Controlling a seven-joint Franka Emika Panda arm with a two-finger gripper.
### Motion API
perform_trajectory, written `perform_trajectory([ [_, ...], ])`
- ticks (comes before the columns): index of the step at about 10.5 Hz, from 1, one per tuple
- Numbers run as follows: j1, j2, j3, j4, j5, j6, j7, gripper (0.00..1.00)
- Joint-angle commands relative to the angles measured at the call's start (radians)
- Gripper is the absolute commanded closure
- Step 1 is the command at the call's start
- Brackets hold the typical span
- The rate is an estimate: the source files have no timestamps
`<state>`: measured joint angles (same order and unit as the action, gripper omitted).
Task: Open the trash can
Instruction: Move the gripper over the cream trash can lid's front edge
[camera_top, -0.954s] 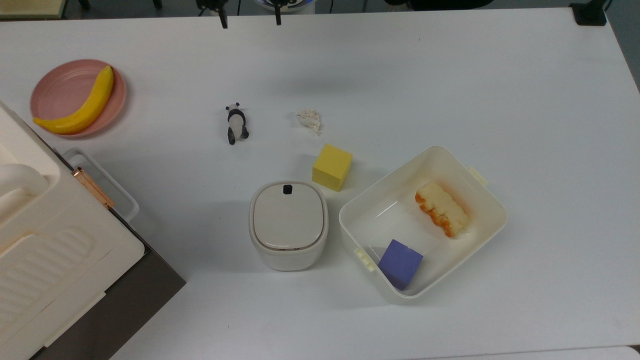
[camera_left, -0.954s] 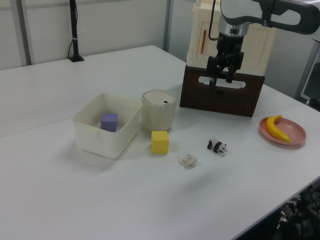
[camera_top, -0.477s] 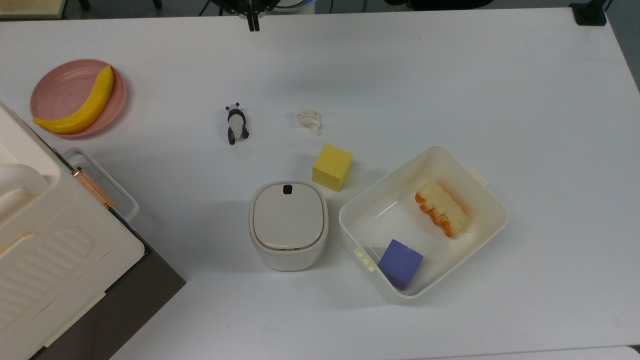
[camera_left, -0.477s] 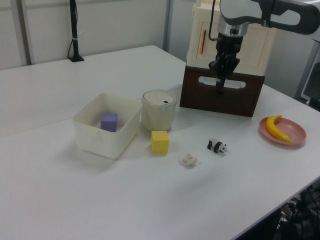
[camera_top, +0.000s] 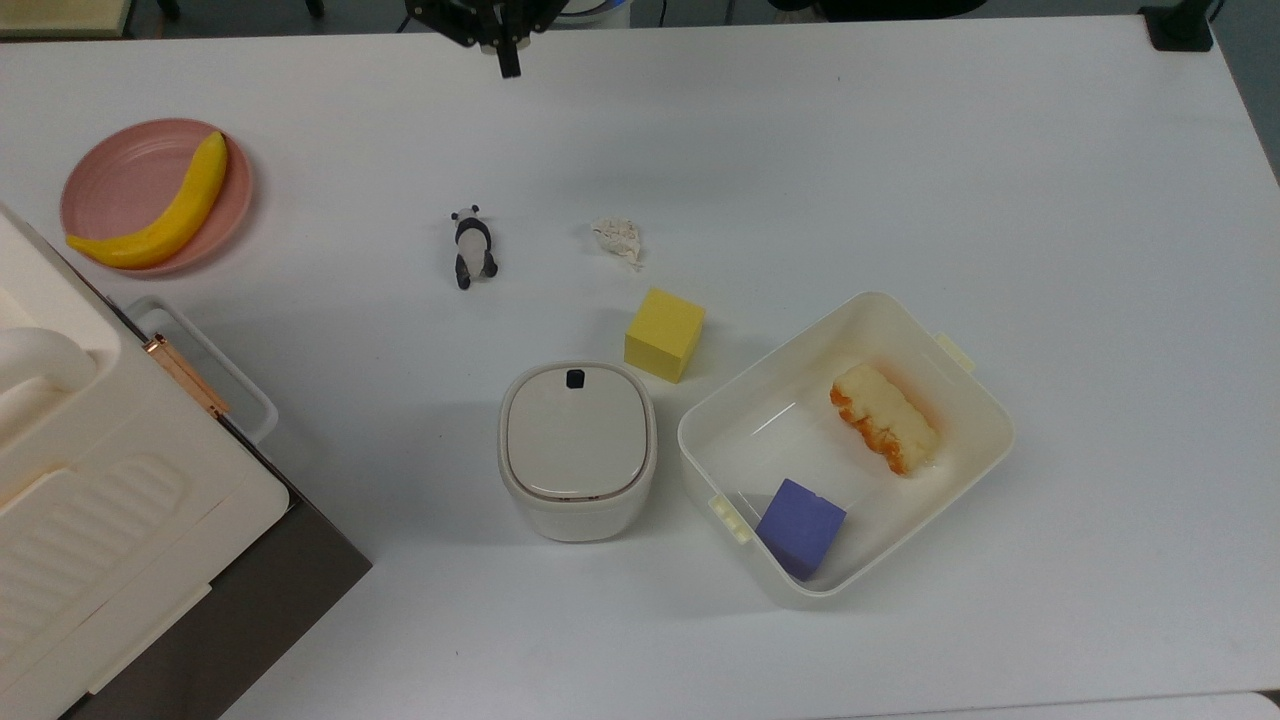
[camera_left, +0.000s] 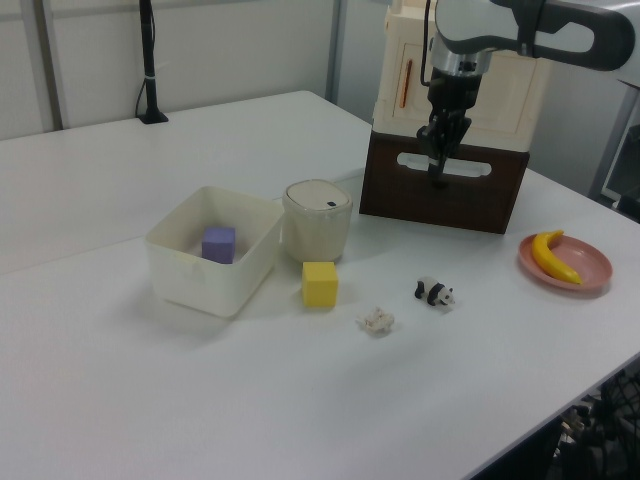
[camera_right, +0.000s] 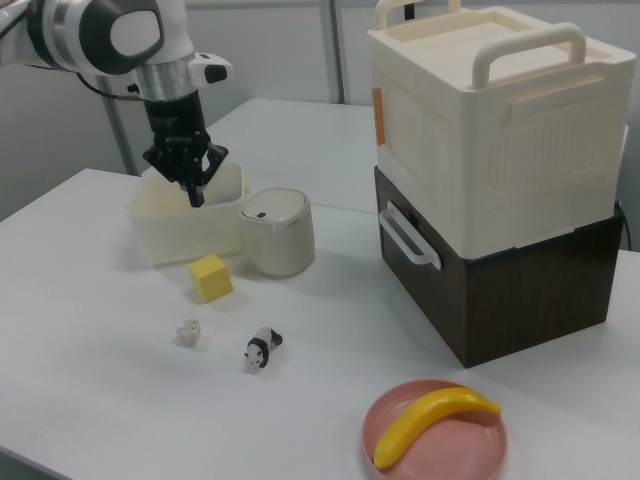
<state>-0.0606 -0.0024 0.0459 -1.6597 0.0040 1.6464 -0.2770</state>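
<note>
my tool (camera_top: 508, 68) closed, empty, high over far bench edge | trash can (camera_top: 577, 450) lid down | risk: closed tip misses small black button (camera_top: 575, 378), slides onto lid, pushes can toward yellow cube (camera_top: 664, 334)

Lab: robot arm (camera_left: 530, 25), white table (camera_top: 900, 150)

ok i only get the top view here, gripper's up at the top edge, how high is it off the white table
observer: in the left view the gripper hangs well above the white table, higher than the top of the small cream-white rounded plastic trash can.
operator: is it tilted
observer: no, in the right view it points straight down, shut.
operator: and the can's lid, flush or popped
observer: in the right view the beige flip lid lies flat on the can's body, with no gap on the side facing the camera.
</note>
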Motion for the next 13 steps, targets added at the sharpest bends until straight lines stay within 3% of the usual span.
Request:
perform_trajectory([
  [1, 0.018, 0.112, -0.011, 0.083, 0.016, 0.087, -0.054, 1.0],
  [8, 0.044, 0.289, -0.012, 0.112, 0.047, 0.519, 0.143, 1.0],
  [13, 0.076, 0.404, -0.012, 0.112, 0.036, 0.743, 0.231, 1.0],
])
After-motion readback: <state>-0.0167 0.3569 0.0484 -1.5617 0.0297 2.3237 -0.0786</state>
